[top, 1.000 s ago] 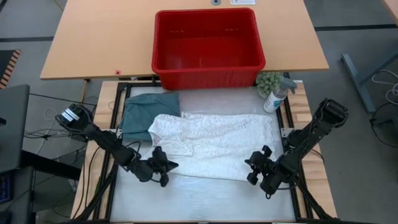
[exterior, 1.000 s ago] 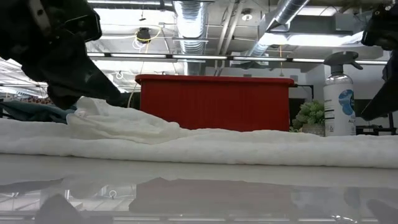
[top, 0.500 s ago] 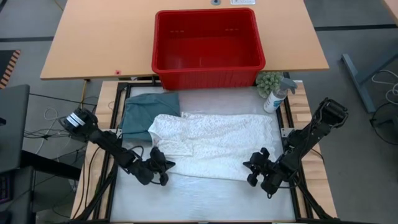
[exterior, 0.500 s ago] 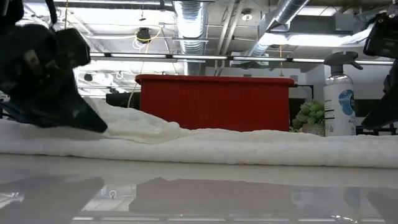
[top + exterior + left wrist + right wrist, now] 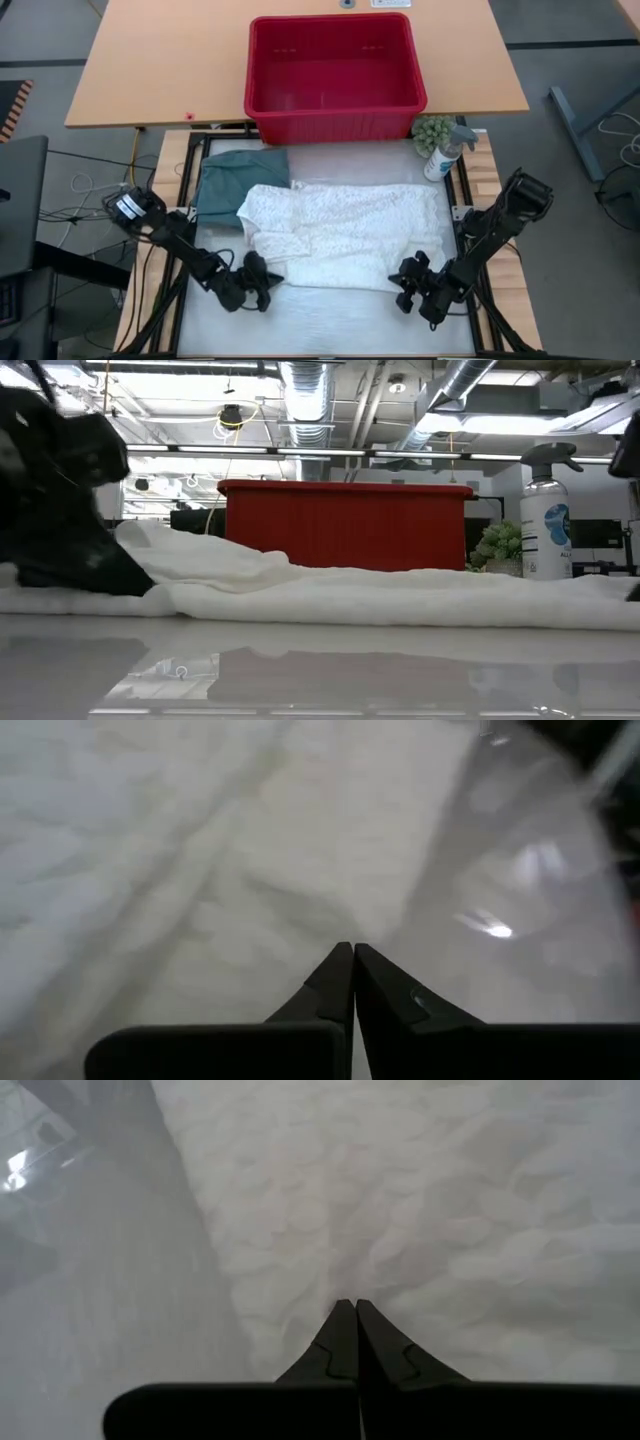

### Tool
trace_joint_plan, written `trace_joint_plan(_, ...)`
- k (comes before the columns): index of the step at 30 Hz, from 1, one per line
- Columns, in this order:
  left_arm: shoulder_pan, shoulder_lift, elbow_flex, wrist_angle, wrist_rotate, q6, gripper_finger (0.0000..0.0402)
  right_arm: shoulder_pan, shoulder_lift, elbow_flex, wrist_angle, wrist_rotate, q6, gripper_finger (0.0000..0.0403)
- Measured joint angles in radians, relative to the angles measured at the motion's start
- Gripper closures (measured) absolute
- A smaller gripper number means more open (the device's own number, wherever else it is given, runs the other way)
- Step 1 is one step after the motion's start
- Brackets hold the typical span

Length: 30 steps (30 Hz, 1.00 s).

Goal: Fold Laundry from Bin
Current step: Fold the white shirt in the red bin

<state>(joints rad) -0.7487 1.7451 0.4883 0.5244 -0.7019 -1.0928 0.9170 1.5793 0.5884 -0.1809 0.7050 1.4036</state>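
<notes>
Both my grippers, left gripper (image 5: 262,281) and right gripper (image 5: 402,285), pinch the near edge of the white garment (image 5: 345,232) spread on the table (image 5: 320,325); next, I judge, drag it away from the red bin (image 5: 333,72) and let go.

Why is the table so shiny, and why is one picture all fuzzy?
Low view: the glossy table mirrors the red bin and ceiling lights. Left wrist view: a bright glare spot on the table; the white garment looks blurred, while the shut left gripper looks sharp.
</notes>
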Motion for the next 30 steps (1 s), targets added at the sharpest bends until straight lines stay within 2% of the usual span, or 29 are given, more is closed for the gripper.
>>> trace_joint_plan(16, -0.224, 0.009, 0.145, -0.28, -0.083, -0.399, 0.0401, 0.185, 0.221, 0.176, 0.009, 0.034, 0.26, 0.0388)
trace_joint_plan(22, -0.255, 0.012, 0.176, -0.298, -0.09, -0.491, 0.0401, 0.208, 0.239, 0.221, -0.028, 0.03, 0.275, 0.0388)
trace_joint_plan(26, -0.273, 0.071, 0.246, -0.299, -0.113, -0.517, 0.0401, 0.216, 0.239, 0.228, -0.026, 0.02, 0.267, 0.0388)
trace_joint_plan(30, -0.273, 0.162, 0.354, -0.306, -0.085, -0.509, 0.0401, 0.221, 0.238, 0.23, -0.015, 0.017, 0.272, 0.0388)
